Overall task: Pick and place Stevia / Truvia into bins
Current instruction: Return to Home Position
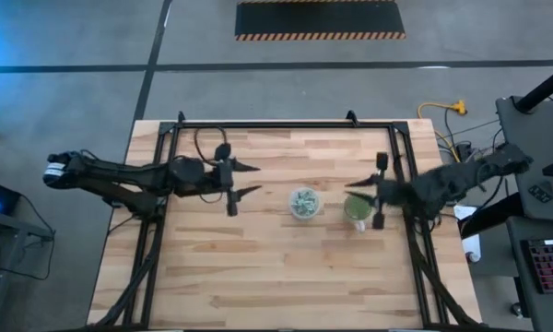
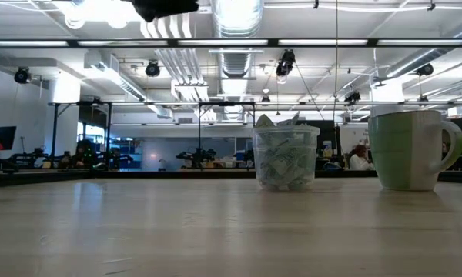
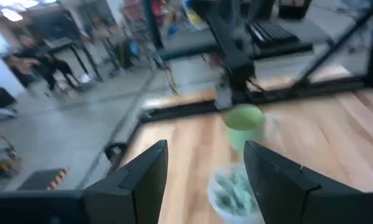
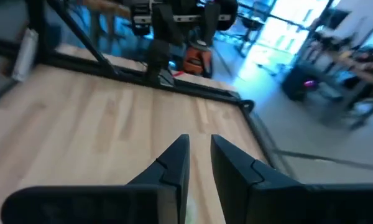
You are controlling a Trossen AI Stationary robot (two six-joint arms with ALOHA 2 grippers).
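With no loose packet visible anywhere on the surface (image 1: 258, 267), the sorting looks finished, so the move ahead is probably a plain pull-back. What matters for it is how each claw lies to the cups. The left claw (image 1: 258, 180) hangs just beside the clear cup (image 1: 304, 204), on that cup's left in the high view and apart from it. It points straight at the cup, its fingers about half open with nothing between them. The right claw (image 4: 199, 142) sits over or just beside the green cup (image 1: 357, 210) — I cannot tell which — with its fingers drawn to a narrow slit and holding nothing. The Stevia sachets (image 2: 285, 158) are heaped in the clear cup, a few corners poking above its rim, jumbled so that no single long axis shows. I cannot tell what the green cup holds. No brand or lettering can be read on the packets or cups.
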